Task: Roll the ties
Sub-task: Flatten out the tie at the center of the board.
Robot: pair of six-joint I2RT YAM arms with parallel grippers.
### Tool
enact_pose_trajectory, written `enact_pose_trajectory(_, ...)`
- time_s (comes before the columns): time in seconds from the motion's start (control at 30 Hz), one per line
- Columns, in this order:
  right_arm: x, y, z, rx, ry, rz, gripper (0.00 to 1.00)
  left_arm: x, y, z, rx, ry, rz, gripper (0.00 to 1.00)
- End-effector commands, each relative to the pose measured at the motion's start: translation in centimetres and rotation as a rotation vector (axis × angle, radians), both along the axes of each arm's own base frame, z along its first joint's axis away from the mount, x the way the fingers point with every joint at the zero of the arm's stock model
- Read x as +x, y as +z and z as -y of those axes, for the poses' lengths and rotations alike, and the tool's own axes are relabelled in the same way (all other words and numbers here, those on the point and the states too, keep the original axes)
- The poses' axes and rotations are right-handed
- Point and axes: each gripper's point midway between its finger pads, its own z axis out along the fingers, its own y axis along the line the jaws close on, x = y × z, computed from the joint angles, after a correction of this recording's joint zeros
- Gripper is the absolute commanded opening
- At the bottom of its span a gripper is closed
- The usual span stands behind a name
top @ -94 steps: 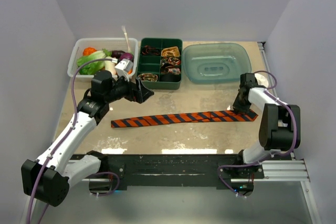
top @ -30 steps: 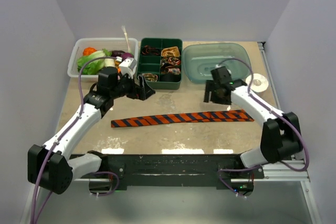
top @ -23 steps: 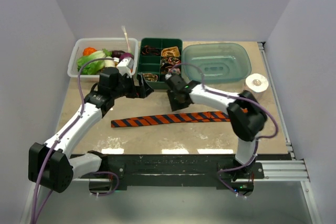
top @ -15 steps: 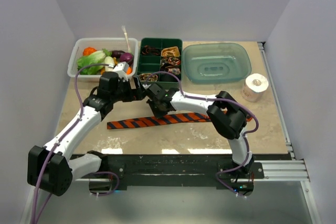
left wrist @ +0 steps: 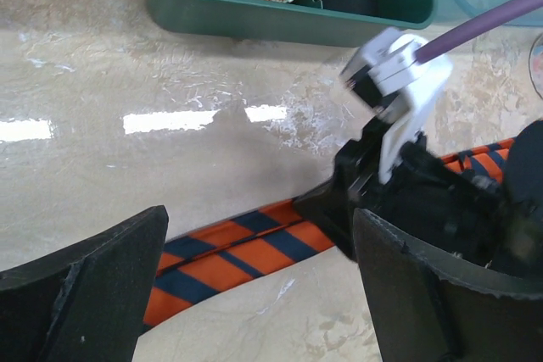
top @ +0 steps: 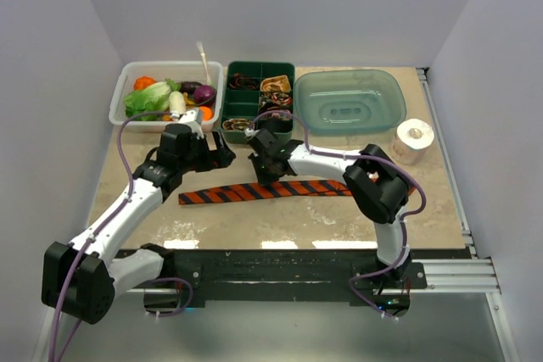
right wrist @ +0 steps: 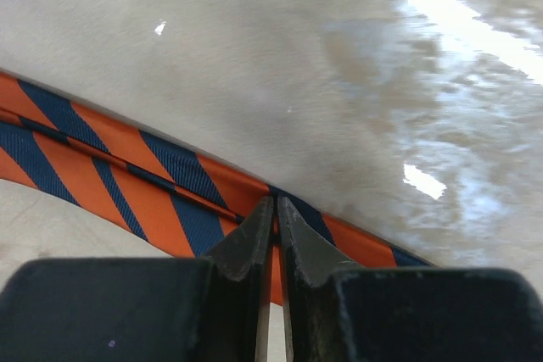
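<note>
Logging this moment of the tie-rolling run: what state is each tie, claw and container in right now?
striped tie: lying flat, unrolled
right claw: shut on the striped tie's edge
left claw: open, above the striped tie, holding nothing
coiled ties: rolled, sitting in compartments of the green box
green box: no lid on it
paper roll: standing on end

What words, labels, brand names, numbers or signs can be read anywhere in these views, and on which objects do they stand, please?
None: no legible text appears in any view.
The orange-and-black striped fabric necktie, dark green compartmented plastic tray, clear plastic bin, translucent teal plastic tub and white paper roll show only pattern or plain surface.
</note>
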Motion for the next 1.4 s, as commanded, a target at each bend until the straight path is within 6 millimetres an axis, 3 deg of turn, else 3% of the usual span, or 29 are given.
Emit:
enact_pose_trajectory(0.0,-0.6,-5.2,8.9,-0.214,-0.124,-0.112,0.11,0.5,-0.5,-0.3,0.001,0.039,0.004,0.96)
enact_pose_trajectory(0.17,-0.1,-5.6,12.1,-0.266,-0.163,-0.125,0.11,0.3,-2.3,-0.4,-0.004,0.060,-0.033,0.93)
enact_pose_trajectory(0.33,-0.2,-5.2,11.7,-0.238,-0.136,-0.130,0.11,0.5,-3.3,-0.6,-0.016,0.092,-0.034,0.84)
enact_pose_trajectory(0.43,-0.1,-5.0,11.5,-0.234,-0.128,-0.130,0.11,0.4,-4.2,-1.2,-0.002,0.126,-0.053,0.65)
enact_pose_trajectory(0.53,-0.1,-5.3,11.3,-0.231,-0.123,-0.132,0.11,0.1,-5.2,-2.7,0.039,0.202,-0.072,0.39)
enact_pose_trajectory(0.57,-0.1,-5.4,11.3,-0.231,-0.122,-0.137,0.11,0.2,-5.3,-3.3,0.055,0.239,-0.066,0.21)
enact_pose_trajectory(0.67,-0.4,-5.7,10.9,-0.216,-0.111,-0.153,0.11,0.2,-6.6,-4.4,0.087,0.296,-0.084,0.00)
enact_pose_trajectory(0.83,-0.9,-5.9,10.5,-0.209,-0.086,-0.170,0.11,1.0,-8.9,-4.6,0.122,0.320,-0.128,0.00)
enact_pose_trajectory(1.1,-2.1,-6.1,9.6,-0.210,-0.023,-0.193,0.12,3.5,-9.3,-4.8,0.170,0.333,-0.094,0.00)
enact_pose_trajectory(1.3,-3.1,-6.5,9.4,-0.236,0.020,-0.205,0.12,3.2,-12.9,-4.8,0.223,0.313,-0.182,0.00)
enact_pose_trajectory(1.37,-3.3,-6.5,9.7,-0.245,0.027,-0.209,0.12,3.7,-12.6,-4.4,0.197,0.306,-0.152,0.00)
